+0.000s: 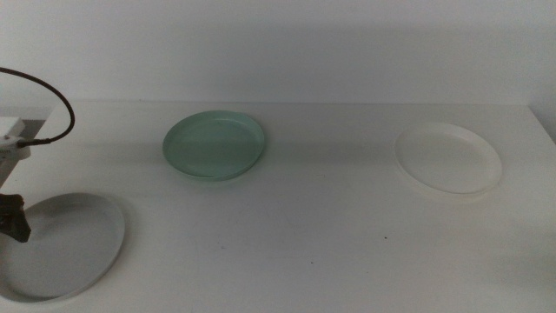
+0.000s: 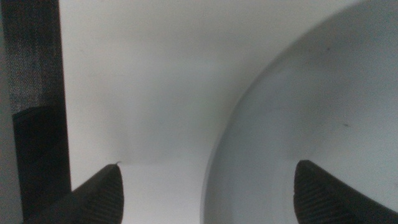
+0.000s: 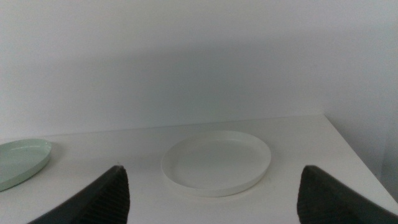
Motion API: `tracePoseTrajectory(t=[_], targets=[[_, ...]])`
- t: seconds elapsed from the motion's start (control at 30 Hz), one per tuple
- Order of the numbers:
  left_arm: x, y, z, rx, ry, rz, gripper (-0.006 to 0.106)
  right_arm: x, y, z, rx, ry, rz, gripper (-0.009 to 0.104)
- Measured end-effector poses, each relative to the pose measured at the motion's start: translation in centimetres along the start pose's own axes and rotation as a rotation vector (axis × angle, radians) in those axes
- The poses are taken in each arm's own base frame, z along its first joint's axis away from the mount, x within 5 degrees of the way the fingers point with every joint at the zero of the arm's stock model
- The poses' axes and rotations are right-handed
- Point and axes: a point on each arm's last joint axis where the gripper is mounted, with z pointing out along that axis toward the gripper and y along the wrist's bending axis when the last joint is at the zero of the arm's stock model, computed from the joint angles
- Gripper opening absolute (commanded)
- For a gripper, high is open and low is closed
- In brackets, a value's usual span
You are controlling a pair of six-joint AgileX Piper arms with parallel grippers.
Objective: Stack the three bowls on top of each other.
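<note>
Three bowls apart on the white table (image 1: pixel 304 243), none stacked yet. Shallow round grey bowl (image 1: pixel 65 243) at the near left corner, mint green round bowl (image 1: pixel 215 144) farther back, white round bowl (image 1: pixel 448 158) well off to the right.

Left gripper (image 2: pixel 205 190) low over the grey bowl's left rim, jaws spread wide, one over the table and one over the bowl. Best to drop straight down so the rim sits between the jaws, then pinch gently. Rim height hard to judge from here, perhaps very low.

Right gripper (image 3: pixel 214 190) waiting well back from the white bowl, jaws spread too.
</note>
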Motion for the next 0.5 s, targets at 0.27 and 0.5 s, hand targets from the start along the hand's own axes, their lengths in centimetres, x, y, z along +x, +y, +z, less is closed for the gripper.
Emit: tracePoseTrajectory(t=[0.27,0.5], targets=[[-0.13,0.06,0.47,0.006,-0.005,-0.011,0.084,0.0,0.0,0.0,0.0,0.0,0.0,0.078],[-0.24,-0.03,0.51,0.017,-0.017,-0.024,0.051,0.0,0.0,0.0,0.0,0.0,0.0,0.078]])
